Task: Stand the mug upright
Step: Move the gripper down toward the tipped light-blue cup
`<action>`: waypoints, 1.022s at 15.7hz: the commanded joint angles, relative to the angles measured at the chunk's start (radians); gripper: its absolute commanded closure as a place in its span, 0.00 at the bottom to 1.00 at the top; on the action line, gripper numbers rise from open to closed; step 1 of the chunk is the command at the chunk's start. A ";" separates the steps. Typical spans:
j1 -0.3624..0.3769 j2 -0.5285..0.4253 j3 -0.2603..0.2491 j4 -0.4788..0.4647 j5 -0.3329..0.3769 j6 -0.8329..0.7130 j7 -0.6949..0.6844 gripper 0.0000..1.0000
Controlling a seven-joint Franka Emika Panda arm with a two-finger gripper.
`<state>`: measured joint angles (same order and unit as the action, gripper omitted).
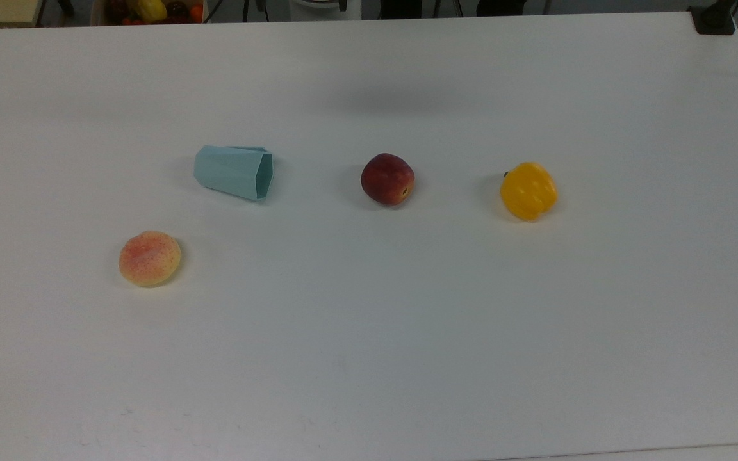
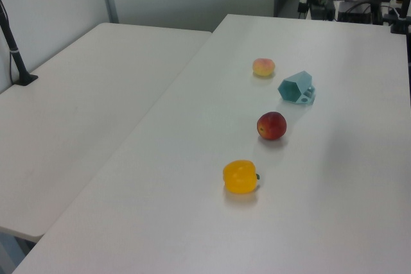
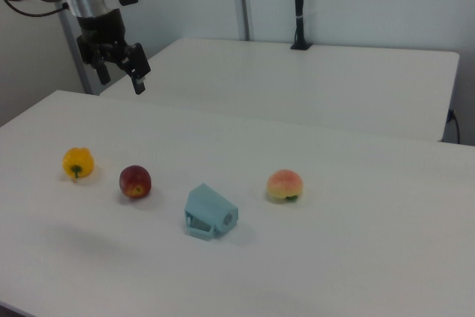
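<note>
The pale teal faceted mug point(image 1: 234, 171) lies on its side on the white table point(image 1: 369, 352), its open rim facing the top view's right. In the left view the mug point(image 2: 295, 88) shows its handle low near the table, and in the right view the mug point(image 3: 210, 213) sits between a red apple and a peach. My gripper point(image 3: 121, 79) hangs open and empty, high above the table at the right view's upper left, far from the mug.
A peach point(image 1: 150, 258) lies near the mug, a red apple point(image 1: 387, 178) beside it, and a yellow pepper point(image 1: 528, 191) farther to the top view's right. A second white table point(image 3: 312, 72) adjoins, with a black post point(image 3: 298, 5) on it.
</note>
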<state>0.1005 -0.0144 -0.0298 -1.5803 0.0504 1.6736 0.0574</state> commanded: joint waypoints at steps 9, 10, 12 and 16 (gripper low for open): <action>0.033 -0.032 -0.024 -0.044 0.020 0.023 -0.025 0.00; 0.031 -0.030 -0.024 -0.044 0.019 0.023 -0.025 0.00; 0.036 -0.024 -0.025 -0.041 0.019 0.023 -0.010 0.00; 0.085 -0.018 -0.022 -0.038 -0.009 0.024 0.178 0.00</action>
<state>0.1202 -0.0148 -0.0309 -1.5878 0.0505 1.6737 0.1086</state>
